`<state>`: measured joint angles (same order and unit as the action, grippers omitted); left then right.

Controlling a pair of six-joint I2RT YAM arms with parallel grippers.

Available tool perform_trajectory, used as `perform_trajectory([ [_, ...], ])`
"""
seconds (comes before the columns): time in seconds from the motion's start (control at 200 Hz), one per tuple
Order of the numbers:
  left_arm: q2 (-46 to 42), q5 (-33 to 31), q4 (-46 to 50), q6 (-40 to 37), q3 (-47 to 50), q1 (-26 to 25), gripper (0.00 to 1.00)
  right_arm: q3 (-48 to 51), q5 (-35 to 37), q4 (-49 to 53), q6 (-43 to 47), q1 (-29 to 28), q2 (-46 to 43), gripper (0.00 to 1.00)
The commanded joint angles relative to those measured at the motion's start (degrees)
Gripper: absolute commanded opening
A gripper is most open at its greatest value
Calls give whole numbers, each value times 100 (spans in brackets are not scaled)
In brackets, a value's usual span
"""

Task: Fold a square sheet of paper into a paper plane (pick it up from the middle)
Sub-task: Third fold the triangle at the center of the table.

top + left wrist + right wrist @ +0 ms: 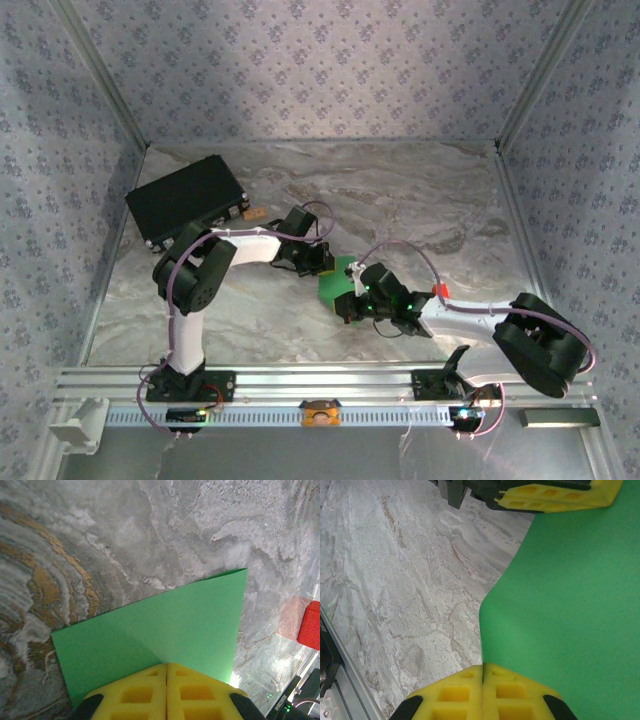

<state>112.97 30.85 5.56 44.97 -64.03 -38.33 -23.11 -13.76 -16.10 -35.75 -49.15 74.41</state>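
Observation:
The square sheet of paper point(335, 284) is bright green and lies at mid-table between both arms. In the left wrist view the sheet point(165, 625) runs up into my left gripper point(166, 664), whose yellow pads are shut on its edge, with a soft crease rising from the pinch. My right gripper point(483, 666) is shut on another edge of the sheet point(565, 605), which bows up off the marble. From above, the left gripper point(322, 265) is at the sheet's far-left side and the right gripper point(350, 300) at its near side. The paper plane is out of view.
A black rectangular case point(187, 200) lies at the back left with a small tan item point(255, 213) beside it. A small red block point(437, 290) point(310, 625) sits just right of the sheet. Patterned walls close in the marble table point(400, 190); a metal rail point(330, 380) runs along the front.

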Motion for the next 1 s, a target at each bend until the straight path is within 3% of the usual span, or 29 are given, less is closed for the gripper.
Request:
perform_trajectory([
  [0.0,208,-167,170,-145,-9,-55,7,12,-57,14,163,105,51,0],
  [0.395,165,-211,191,-145,6,-71,6,-9,-178,185,515,611,138,0],
  [0.994,110,-230,199,-95,-26,-102,6,-207,51,412,753,730,407,0],
])
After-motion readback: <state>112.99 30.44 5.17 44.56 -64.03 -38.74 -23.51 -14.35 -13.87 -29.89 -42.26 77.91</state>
